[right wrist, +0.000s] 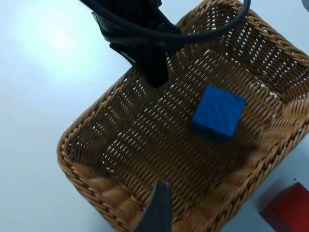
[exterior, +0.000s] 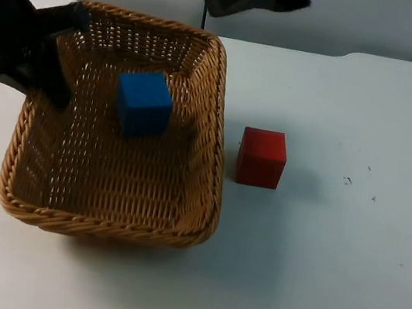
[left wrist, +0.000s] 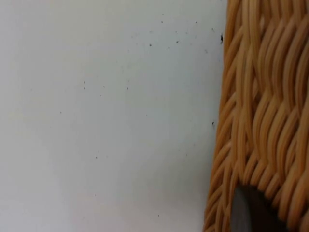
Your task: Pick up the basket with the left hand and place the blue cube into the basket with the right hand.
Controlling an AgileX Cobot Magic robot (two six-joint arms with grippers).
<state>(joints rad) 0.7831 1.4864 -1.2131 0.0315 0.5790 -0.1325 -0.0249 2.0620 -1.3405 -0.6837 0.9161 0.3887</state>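
Resting on the woven floor of the basket (exterior: pixel 201 83), the blue cube (exterior: pixel 143 103) sits toward the far half, apart from every wall. The left gripper (exterior: pixel 52 60) is clamped on the basket's left rim, one finger inside the wall and one outside, well to the cube's left. The right gripper (right wrist: pixel 157 208) hangs above the basket's edge, away from the cube; whether its jaws are open, I cannot tell. A red cube (exterior: pixel 261 157) stands on the white table (exterior: pixel 348 248) just right of the basket.
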